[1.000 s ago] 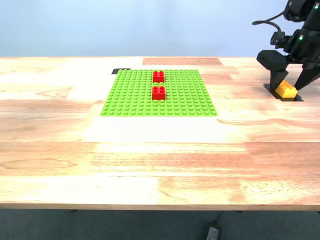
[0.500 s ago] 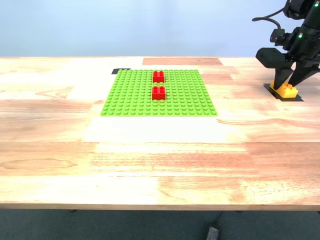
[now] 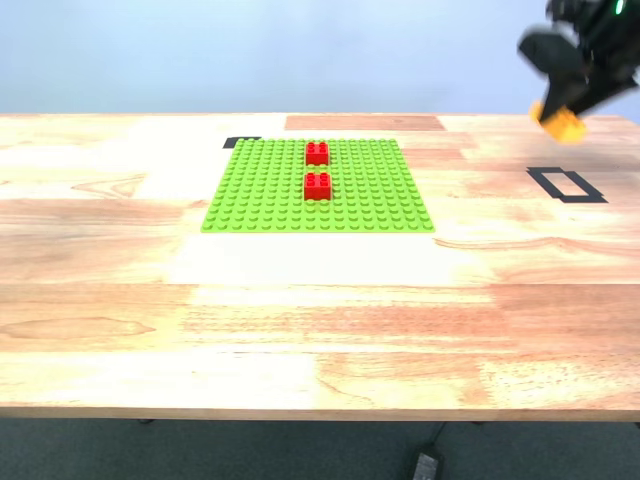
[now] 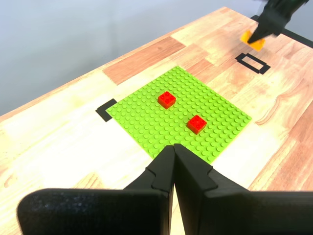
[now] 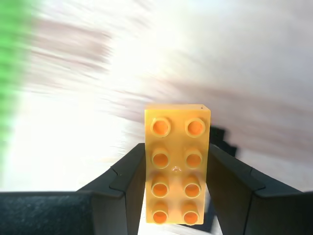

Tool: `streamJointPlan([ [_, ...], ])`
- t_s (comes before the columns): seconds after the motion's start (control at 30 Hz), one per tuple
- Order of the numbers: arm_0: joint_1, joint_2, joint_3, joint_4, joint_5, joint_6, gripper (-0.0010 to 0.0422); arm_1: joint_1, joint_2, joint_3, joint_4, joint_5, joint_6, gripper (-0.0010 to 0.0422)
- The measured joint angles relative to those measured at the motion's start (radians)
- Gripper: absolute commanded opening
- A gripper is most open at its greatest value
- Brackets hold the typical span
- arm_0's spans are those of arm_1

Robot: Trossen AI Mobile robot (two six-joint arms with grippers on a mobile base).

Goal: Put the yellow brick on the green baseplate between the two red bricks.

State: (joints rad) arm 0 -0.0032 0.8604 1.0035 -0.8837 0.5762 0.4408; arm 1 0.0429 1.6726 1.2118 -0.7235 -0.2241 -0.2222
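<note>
My second gripper (image 3: 566, 108) is shut on the yellow brick (image 3: 562, 124) and holds it in the air above the table at the exterior view's far right. The second wrist view shows the brick (image 5: 177, 169) clamped between both fingers, studs up. The green baseplate (image 3: 270, 195) lies at the table's middle back with the two red bricks (image 3: 317, 153) (image 3: 318, 186) on it, a gap of studs between them. My first gripper (image 4: 174, 156) is shut and empty, high above the table's near side, looking at the baseplate (image 4: 146, 117); the first arm is out of the exterior view.
A black tape rectangle (image 3: 566, 184) marks the table at the exterior view's right, under the lifted brick. A black tape corner (image 3: 240, 143) sits at the baseplate's back corner. Bare wood lies in front of the baseplate.
My second gripper has closed on the yellow brick and lifted it off the tape rectangle, up into the air. The second wrist view is motion-blurred.
</note>
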Motion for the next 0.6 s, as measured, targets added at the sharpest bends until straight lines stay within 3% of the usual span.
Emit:
streamJointPlan([
  [0.1, 0.0, 0.0, 0.0, 0.0, 0.0, 0.0, 0.0, 0.052, -0.062, 0.035, -0.036, -0.084, -0.087, 0.0026],
  [0.23, 0.0, 0.0, -0.005, 0.001, 0.0, 0.0, 0.0, 0.181, -0.119, 0.072, -0.039, -0.099, -0.182, 0.0026],
  [0.4, 0.0, -0.002, -0.022, 0.0, 0.0, 0.0, 0.0, 0.38, -0.098, 0.148, -0.068, -0.068, -0.347, 0.0026],
  [0.6, 0.0, -0.019, -0.031, 0.002, 0.0, 0.0, 0.0, 0.548, 0.051, 0.302, -0.132, 0.07, -0.489, 0.0026],
])
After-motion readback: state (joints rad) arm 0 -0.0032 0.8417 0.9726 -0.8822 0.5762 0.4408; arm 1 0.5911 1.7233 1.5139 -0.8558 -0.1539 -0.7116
